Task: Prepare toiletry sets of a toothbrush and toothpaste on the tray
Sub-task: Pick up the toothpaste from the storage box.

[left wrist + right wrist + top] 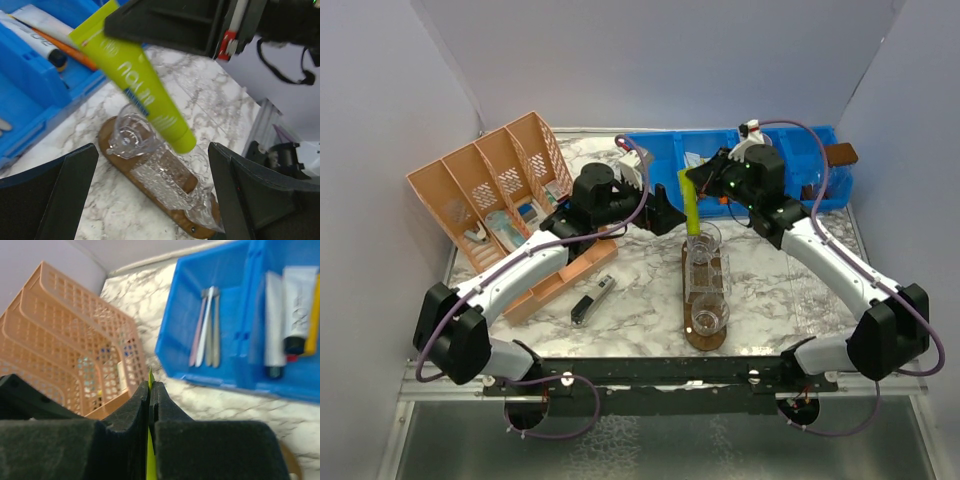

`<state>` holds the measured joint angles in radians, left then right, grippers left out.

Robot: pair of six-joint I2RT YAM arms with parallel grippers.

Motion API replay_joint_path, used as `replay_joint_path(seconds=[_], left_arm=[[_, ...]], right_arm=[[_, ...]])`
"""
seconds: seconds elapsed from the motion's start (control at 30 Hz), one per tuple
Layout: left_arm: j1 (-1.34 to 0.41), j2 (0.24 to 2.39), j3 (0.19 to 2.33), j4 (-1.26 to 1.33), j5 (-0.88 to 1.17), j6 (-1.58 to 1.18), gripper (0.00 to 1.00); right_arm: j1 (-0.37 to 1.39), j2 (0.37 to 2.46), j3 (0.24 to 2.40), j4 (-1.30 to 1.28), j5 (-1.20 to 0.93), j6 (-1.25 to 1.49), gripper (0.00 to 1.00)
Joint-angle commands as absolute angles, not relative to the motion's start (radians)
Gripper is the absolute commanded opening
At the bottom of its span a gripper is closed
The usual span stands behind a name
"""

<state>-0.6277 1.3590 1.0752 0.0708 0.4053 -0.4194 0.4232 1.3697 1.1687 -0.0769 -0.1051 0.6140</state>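
The dark brown tray [704, 338] lies mid-table with two clear tumblers [708, 281] and a clear rectangular holder between them on it. My right gripper [693, 180] is shut on the flat end of a lime green toothpaste tube [692, 208], which hangs cap down at the rim of the far tumbler [131, 135]. In the right wrist view only the tube's thin green edge [150, 377] shows between the shut fingers. My left gripper [669, 214] is open just left of the tube, looking down at the tray [172, 215]. Toothbrushes [205, 327] lie in the blue bin.
The blue compartmented bin [790, 150] runs along the back right, with more tubes [292, 310] in it. An orange divided basket [490, 190] stands tilted at the back left, an orange lid [565, 275] before it. A small black and silver object [592, 298] lies left of the tray.
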Motion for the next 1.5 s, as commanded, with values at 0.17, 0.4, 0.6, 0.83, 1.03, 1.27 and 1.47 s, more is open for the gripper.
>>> replay_joint_path(seconds=[0.17,0.4,0.6,0.83,1.03,1.27,1.47], left_arm=[[-0.628,1.455,1.072,0.139,0.578,-0.529,0.91],[-0.628,1.467,1.099,0.045,0.469,-0.505,0.76],[-0.627,1.478,1.112,0.019,0.458,-0.482,0.56],[-0.628,1.484,1.139,-0.029,0.426,-0.42,0.3],[-0.629,1.475,1.155,-0.06,0.385,-0.341,0.26],[-0.668,1.436,1.154,-0.086,0.344,-0.155,0.25],[-0.78,1.369,1.101,-0.087,0.308,0.044,0.25]], right_arm=[[0.551,1.325,1.093,0.129,0.068,0.91,0.01],[0.567,1.298,1.067,0.106,0.139,0.982,0.01],[0.578,1.287,1.033,0.125,0.135,0.995,0.01],[0.577,1.248,1.037,0.05,0.116,0.886,0.03],[0.577,1.159,1.05,-0.169,0.053,0.687,0.39],[0.575,1.091,1.204,-0.569,-0.062,0.484,0.7],[0.57,1.094,1.35,-0.811,-0.137,0.428,0.74]])
